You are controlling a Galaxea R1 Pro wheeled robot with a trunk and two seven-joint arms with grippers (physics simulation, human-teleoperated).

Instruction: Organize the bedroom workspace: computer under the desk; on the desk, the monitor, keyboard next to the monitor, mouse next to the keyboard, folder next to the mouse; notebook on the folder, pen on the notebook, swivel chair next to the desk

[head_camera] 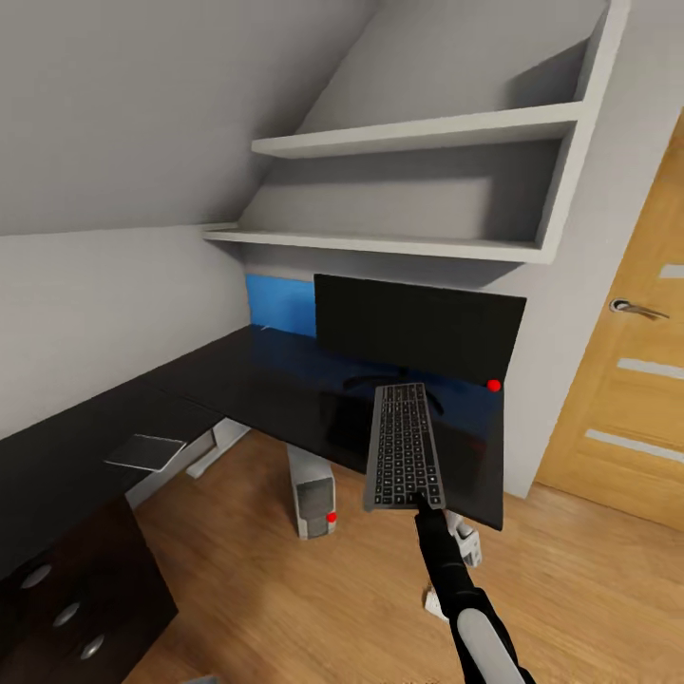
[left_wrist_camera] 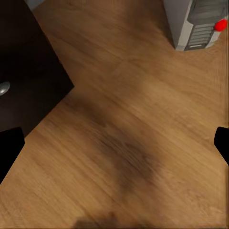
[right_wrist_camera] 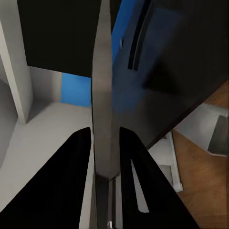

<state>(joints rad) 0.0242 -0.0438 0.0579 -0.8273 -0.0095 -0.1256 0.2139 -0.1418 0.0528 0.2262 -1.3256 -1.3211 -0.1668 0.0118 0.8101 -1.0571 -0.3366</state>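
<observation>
Grey-framed keyboard (head_camera: 405, 446) pinched in right hand (head_camera: 425, 508)

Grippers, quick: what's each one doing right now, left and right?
Left gripper: open, empty, above the wood floor.
Right gripper: shut on the keyboard, holding it by its near end over the desk.

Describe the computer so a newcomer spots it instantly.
Find the long black desk under the wall shelves. On the wood floor beneath its front edge stands the computer, a small light-grey tower. Its red spot and grille front set it apart from the pale supports alongside.
</observation>
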